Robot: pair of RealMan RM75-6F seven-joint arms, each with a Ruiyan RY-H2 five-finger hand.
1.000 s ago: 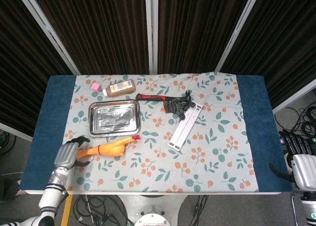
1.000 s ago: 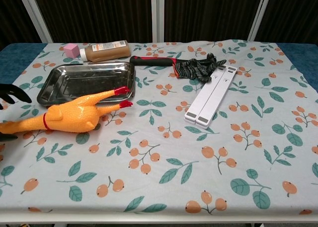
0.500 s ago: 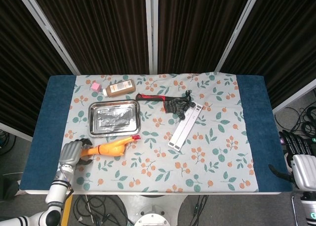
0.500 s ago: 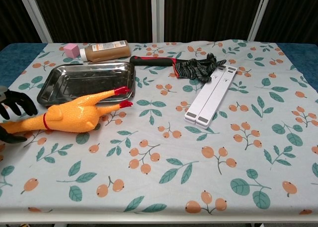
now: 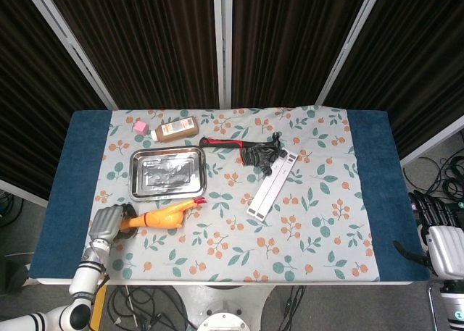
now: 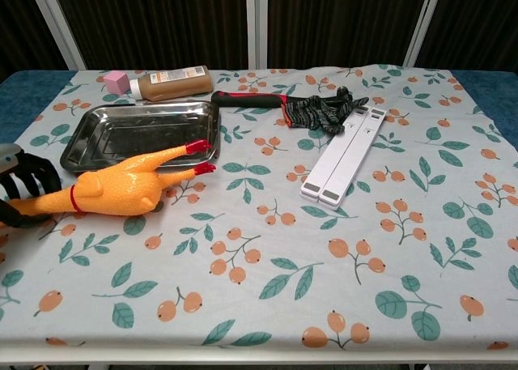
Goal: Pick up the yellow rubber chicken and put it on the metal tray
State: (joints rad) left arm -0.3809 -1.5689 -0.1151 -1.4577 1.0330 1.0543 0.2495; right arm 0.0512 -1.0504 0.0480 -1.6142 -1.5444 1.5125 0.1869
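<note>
The yellow rubber chicken lies on the floral cloth just in front of the metal tray, its red feet pointing toward the tray's near right corner. In the head view the chicken is below the tray. My left hand sits over the chicken's head end. In the chest view the left hand has its fingers arched over the neck and the thumb under it. My right hand hangs off the table's right edge, its fingers apart and holding nothing.
Behind the tray lie a brown bottle and a pink cube. A red-handled tool, black gloves and a white folded stand occupy the middle right.
My left hand came down over the chicken's head end and its fingers curled around the neck. The chicken and the right hand stayed put.
</note>
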